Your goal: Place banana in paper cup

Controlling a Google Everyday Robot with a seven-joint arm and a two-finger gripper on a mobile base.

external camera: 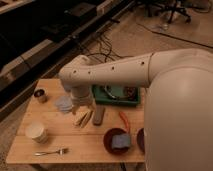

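Note:
The banana [83, 118], small and pale yellow, lies on the wooden table [75, 142] near its middle. The paper cup [36, 132], cream-white and wide, stands upright at the table's front left, well to the left of the banana. My gripper [80, 105] hangs from the white arm [115, 72] and points down, above and behind the banana. I cannot tell whether it touches the banana.
A flat dark grey bar [98, 114] lies right of the banana, then an orange stick [124, 121]. A metal cup [40, 95] stands back left. Also there: a fork [50, 151], a green tray [117, 96], a red bowl [117, 141] holding a grey block, and a pale crumpled item [63, 104].

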